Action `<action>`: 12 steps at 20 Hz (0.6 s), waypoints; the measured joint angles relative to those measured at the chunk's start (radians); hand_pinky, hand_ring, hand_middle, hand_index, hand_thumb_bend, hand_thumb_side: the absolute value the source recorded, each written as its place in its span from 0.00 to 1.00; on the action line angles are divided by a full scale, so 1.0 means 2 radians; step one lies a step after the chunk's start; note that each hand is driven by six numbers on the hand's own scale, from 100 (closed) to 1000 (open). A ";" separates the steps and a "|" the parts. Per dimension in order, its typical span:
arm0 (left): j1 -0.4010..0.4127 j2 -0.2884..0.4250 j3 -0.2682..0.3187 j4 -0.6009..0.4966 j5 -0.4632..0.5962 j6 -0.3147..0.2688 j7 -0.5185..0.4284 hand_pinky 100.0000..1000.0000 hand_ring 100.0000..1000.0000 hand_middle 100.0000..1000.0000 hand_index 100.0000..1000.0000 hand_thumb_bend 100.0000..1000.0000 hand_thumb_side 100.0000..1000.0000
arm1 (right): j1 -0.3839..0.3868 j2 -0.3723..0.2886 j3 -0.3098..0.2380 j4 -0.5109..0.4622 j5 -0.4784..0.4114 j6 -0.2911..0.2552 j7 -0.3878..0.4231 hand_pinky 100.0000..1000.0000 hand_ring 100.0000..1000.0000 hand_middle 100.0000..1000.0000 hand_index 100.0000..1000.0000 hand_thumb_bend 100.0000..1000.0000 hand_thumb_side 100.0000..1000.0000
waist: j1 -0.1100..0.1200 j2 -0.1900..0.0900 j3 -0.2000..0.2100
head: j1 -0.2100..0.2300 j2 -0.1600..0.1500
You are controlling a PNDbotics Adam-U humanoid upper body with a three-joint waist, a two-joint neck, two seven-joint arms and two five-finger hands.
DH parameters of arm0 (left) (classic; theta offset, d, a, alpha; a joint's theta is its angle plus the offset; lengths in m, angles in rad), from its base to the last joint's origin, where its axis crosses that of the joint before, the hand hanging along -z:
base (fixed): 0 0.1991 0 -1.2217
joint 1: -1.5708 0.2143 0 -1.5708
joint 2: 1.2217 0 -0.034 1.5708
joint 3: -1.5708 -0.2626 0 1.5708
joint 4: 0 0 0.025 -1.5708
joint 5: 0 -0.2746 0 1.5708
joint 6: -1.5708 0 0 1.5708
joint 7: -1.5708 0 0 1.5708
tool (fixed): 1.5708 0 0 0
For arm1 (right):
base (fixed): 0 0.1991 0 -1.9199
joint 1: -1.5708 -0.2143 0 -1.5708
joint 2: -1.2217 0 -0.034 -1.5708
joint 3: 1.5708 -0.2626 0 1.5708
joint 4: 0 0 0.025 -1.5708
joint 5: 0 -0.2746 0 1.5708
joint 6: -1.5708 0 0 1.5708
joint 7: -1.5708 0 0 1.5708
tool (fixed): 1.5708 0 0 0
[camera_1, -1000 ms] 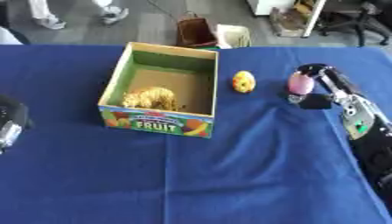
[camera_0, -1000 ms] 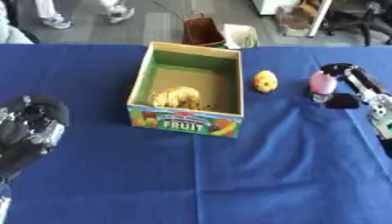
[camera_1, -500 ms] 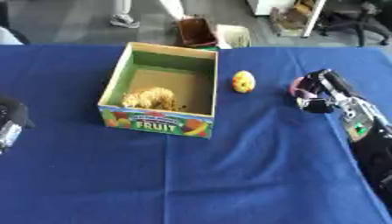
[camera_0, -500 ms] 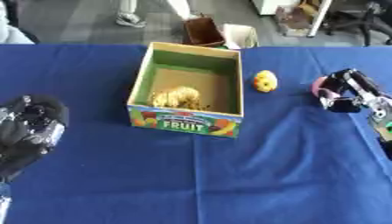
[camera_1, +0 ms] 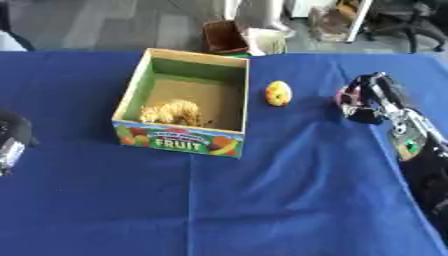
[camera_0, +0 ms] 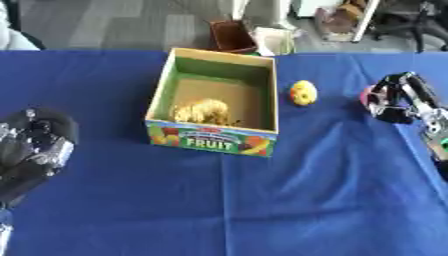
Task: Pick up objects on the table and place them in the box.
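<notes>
Table (camera_0: 262, 210), blue cloth across the whole of my work area. Box (camera_0: 214, 141), open-topped cardboard with a green lining and a FRUIT label on its near wall, standing left of centre; one pale brown lumpy item (camera_0: 203, 111) already lies on its floor. My left hand (camera_0: 33, 146), at the left edge of the table, well away from the box, idle; I cannot tell how its fingers are set. My right hand (camera_1: 365, 100), on the right side of the table, fingers curled down round a pink object (camera_1: 342, 97), of which only a sliver shows at the hand's inner side. I judge it grasped, lift not yet made. Yellow fruit (camera_1: 278, 93), small and roundish with a reddish patch, lies on the cloth between the box and my right hand, just beside the box's right wall. Governing relation: the box lies to the left of my right hand, with the yellow fruit in the line between them, so the pink object's carry should pass leftward above the fruit. The right hand is by far the nearer to both loose objects.
</notes>
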 measured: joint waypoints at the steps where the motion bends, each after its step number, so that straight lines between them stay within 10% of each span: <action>1: 0.000 0.000 0.000 0.000 0.000 0.000 0.000 0.50 0.43 0.47 0.55 0.14 0.05 | 0.000 0.000 -0.001 -0.002 -0.002 0.000 -0.009 0.23 0.13 0.06 0.22 0.00 0.00 | 0.000 0.000 0.000 | 0.000 0.000; 12: 0.000 0.000 0.000 -0.002 0.000 0.000 0.000 0.50 0.43 0.47 0.55 0.14 0.05 | -0.009 0.005 0.003 -0.054 -0.042 -0.014 -0.030 0.18 0.10 0.03 0.19 0.00 0.00 | 0.000 0.000 -0.001 | -0.001 0.000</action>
